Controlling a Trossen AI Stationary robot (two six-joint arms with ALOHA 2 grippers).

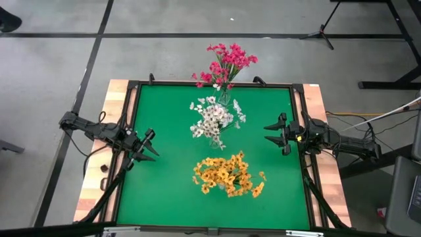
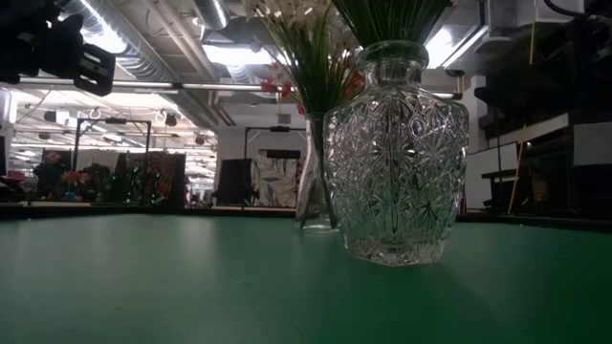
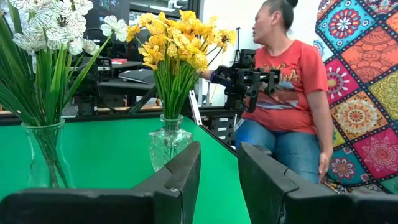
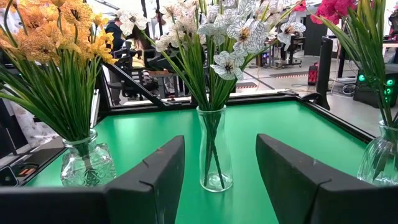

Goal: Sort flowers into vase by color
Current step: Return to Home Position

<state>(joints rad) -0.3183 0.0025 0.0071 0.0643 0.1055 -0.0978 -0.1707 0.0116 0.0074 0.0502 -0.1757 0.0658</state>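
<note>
Three glass vases stand in a row down the middle of the green table. The pink flowers stand in the far vase, the white flowers in the middle vase, the yellow-orange flowers in the near cut-glass vase. My left gripper hovers open at the table's left edge, level, pointing toward the vases. My right gripper hovers open at the right edge, pointing toward the white bunch. Neither has anything between its fingers.
A dark raised frame runs round the green mat, with wooden boards outside it. A person in a red shirt sits beyond the table's near edge. The green surface lies bare between each gripper and the vases.
</note>
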